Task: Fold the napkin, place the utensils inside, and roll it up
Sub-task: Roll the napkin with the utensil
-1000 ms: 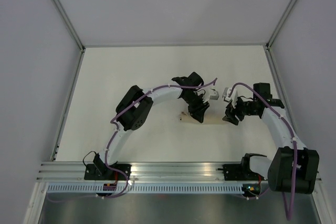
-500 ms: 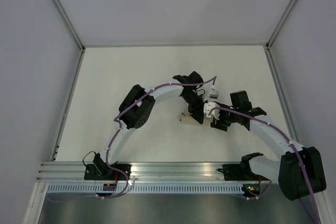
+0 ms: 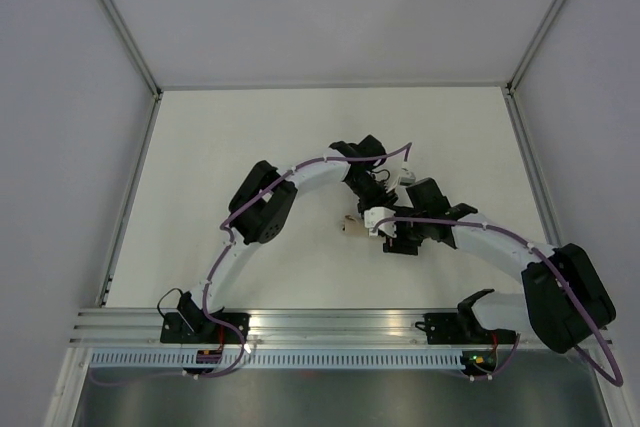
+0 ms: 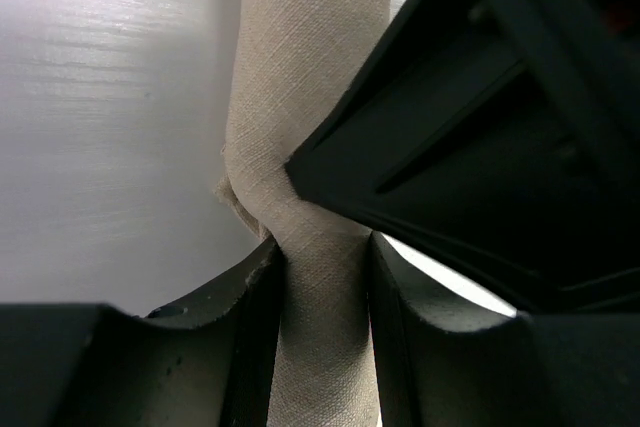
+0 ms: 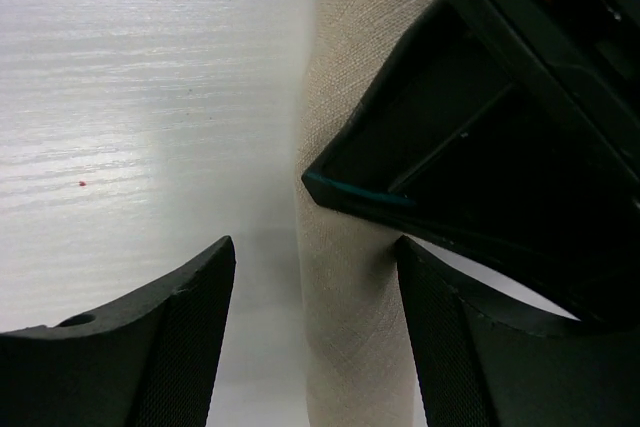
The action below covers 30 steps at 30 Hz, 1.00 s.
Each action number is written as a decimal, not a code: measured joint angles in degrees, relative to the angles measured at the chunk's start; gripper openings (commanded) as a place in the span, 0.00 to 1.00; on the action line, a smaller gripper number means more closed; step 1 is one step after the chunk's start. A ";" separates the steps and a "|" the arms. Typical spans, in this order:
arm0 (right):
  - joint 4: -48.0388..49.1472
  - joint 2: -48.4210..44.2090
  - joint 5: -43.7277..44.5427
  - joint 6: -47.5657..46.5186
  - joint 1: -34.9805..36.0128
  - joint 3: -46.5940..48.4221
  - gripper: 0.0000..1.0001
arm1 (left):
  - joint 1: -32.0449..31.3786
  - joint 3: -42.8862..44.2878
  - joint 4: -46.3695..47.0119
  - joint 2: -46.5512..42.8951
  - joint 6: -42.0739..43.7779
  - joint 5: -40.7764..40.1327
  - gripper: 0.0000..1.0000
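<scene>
Over the last second the right arm has swung in from the right toward the middle of the white surface. Its right fingers, which were well apart from the left fingers, are now just beside them. The left arm has barely shifted. The plain beige-tan woven cloth napkin lay exposed as a strip between the two arms; from above it is now mostly covered, and only its left end shows.

The napkin is a narrow, tight tube lying on the surface near its middle, with the weave plain to see in both wrist views. The left fingers are clamped on it, one on each side, pinching it narrower at the grip. A crease and a small loose corner of cloth sit just above that pinch. The right fingers stand apart and straddle the tube. The cloth lies against one finger, and a band of bare surface shows between it and the other.
</scene>
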 measured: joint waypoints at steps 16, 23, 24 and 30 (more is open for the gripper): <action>2.95 8.26 5.27 5.16 2.58 4.76 0.45 | 2.10 1.42 -2.71 1.14 -1.27 2.10 0.47; 3.15 10.14 6.01 7.58 2.58 6.36 0.38 | 3.06 1.73 -3.02 1.11 -3.02 1.73 0.48; 3.17 10.36 6.12 7.89 2.58 6.58 0.38 | 3.19 1.73 -2.99 1.11 -3.15 1.70 0.48; 4.70 11.06 6.67 9.66 2.69 6.84 0.38 | 4.90 1.73 -2.71 1.01 -4.70 1.16 0.48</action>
